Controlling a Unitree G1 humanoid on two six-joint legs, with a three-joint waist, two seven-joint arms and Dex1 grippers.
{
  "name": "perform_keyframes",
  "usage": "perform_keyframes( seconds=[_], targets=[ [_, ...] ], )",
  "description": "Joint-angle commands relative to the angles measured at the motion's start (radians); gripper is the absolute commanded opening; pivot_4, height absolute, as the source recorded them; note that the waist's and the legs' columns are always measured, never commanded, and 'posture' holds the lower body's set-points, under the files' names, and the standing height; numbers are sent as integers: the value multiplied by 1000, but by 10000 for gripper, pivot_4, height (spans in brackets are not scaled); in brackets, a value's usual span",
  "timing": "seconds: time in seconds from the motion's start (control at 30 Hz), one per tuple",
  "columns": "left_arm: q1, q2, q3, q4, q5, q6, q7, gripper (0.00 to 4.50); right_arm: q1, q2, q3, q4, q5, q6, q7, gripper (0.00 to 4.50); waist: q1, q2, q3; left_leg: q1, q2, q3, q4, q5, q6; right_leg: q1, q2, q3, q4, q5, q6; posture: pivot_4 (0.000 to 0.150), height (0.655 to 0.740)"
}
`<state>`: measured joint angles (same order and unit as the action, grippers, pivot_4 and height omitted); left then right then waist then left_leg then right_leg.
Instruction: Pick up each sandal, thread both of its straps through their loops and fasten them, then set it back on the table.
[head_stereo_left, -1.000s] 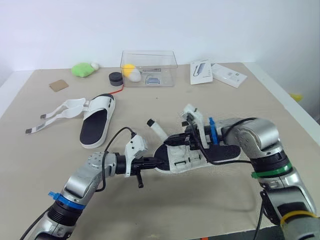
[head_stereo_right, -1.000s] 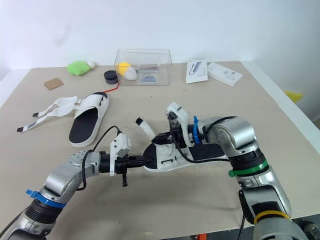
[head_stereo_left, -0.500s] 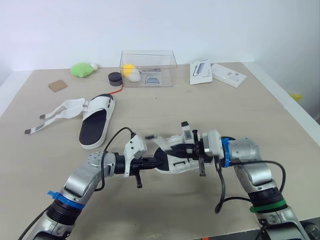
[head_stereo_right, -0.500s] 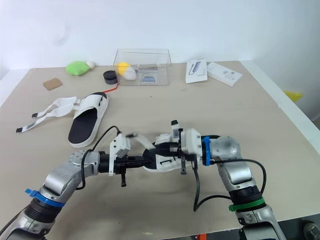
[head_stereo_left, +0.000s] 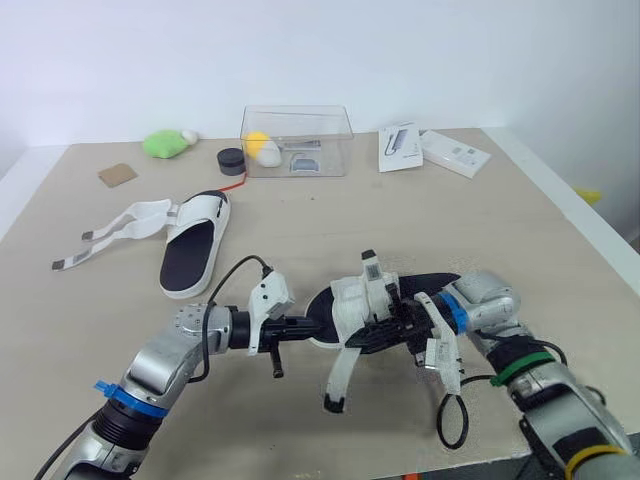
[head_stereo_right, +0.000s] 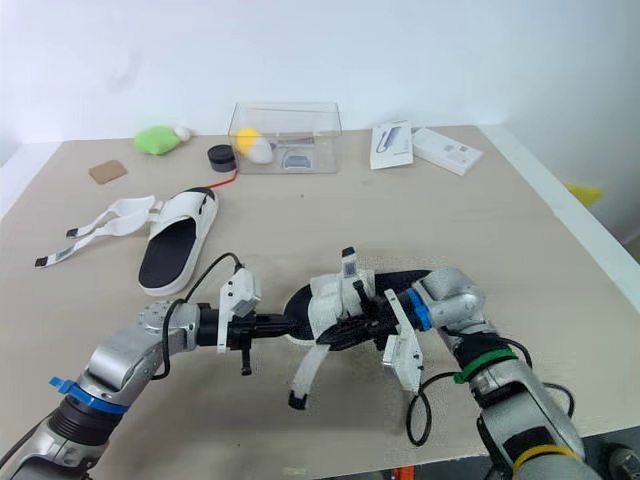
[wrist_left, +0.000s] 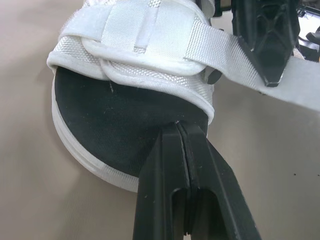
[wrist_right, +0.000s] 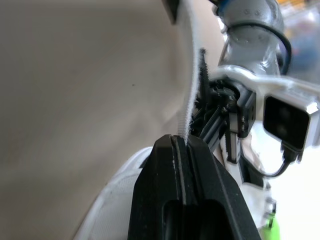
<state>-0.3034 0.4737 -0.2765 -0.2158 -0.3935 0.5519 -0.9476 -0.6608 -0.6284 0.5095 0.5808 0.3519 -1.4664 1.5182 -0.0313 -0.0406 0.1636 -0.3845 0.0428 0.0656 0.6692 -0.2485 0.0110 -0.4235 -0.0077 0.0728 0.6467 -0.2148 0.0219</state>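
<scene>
Honestly, I judge the job barely begun. The near sandal (head_stereo_left: 345, 308) sits close to the table's (head_stereo_left: 420, 220) front edge, about midway along it, held down at one end. My left fingers (head_stereo_left: 303, 322) are closed together on the rim of its toe end, pressing on the black insole. My right fingers (head_stereo_left: 368, 338) are clamped on one white strap (head_stereo_left: 343, 368), which hangs loose toward the front edge with its dark tip free, so that strap is not yet fastened. The far sandal (head_stereo_left: 193, 245) lies untouched toward the left edge, both its straps (head_stereo_left: 118, 226) splayed open on the table. That leaves, as I read it, threading and fastening on this sandal, setting it down, then the whole routine on the other.

I cannot make out the loops on the near sandal, nor whether its second strap is already through; my right wrist covers much of the heel side. Whether the sole rests on the table or is lifted off it, I cannot tell.
</scene>
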Motion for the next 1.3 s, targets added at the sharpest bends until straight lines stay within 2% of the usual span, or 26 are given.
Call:
perform_keyframes(
  seconds=[0.03,0.1,0.27,0.4,0.47,0.6,0.73,0.87,1.0,1.13,1.3],
  targets=[
    [7,10,1,1,9,11,6,0,-17,-38,76,35,36,-36,-44,12494,0,0,0,0,0,0,0,0,0,0,0,0,0,0,0,1500,7400],
    [9,11,0,-2,8,13,7,0,-21,-67,113,25,56,-31,-67,24359,1,0,0,0,0,0,0,0,0,0,0,0,0,0,0,1500,7400],
    [14,16,0,-9,4,19,6,0,32,-184,120,-150,177,142,-92,44623,3,1,0,0,0,0,0,0,0,0,-1,0,1,0,-1,1500,7400],
    [19,17,1,-16,1,23,8,0,117,-286,54,-295,235,337,-114,44623,6,1,0,0,1,-1,0,0,0,0,0,0,1,0,-1,1500,7400],
    [27,19,2,-25,-3,28,9,0,189,-366,-3,-420,274,572,-200,44623,9,2,1,0,1,-1,-1,0,0,-1,0,0,1,-1,-2,1500,7400],
    [37,17,0,-32,-6,35,8,0,330,-551,-69,-712,450,1175,-383,44623,9,3,0,-1,1,-1,-2,0,0,-1,-7,-1,1,-2,-4,1500,7400],
    [34,18,-1,-33,-6,39,5,0,358,-662,-115,-862,718,1718,-447,44623,10,3,0,-1,1,-2,-1,0,0,-1,-6,-4,1,-2,-3,1500,7400],
    [37,24,1,-38,-9,43,1,0,336,-645,-181,-863,862,2055,-475,44623,10,3,0,-2,1,-2,0,0,0,-1,-2,-4,0,-2,-2,1500,7400],
    [43,28,2,-47,-10,48,-1,0,286,-634,-198,-902,915,2326,-491,44623,9,3,0,-4,0,-2,-1,0,0,-3,-1,-3,0,-2,0,1500,7400],
    [40,28,3,-47,-10,52,-1,0,280,-590,-215,-959,905,2452,-513,44623,10,3,0,-6,0,-4,-1,-1,0,-4,0,-4,0,-4,0,1500,7400],
    [40,26,3,-49,-12,56,-1,0,272,-434,-223,-972,832,2523,-656,44623,10,3,0,-7,0,-4,0,-2,-1,-4,0,-4,0,-3,2,1500,7400]
  ],
)
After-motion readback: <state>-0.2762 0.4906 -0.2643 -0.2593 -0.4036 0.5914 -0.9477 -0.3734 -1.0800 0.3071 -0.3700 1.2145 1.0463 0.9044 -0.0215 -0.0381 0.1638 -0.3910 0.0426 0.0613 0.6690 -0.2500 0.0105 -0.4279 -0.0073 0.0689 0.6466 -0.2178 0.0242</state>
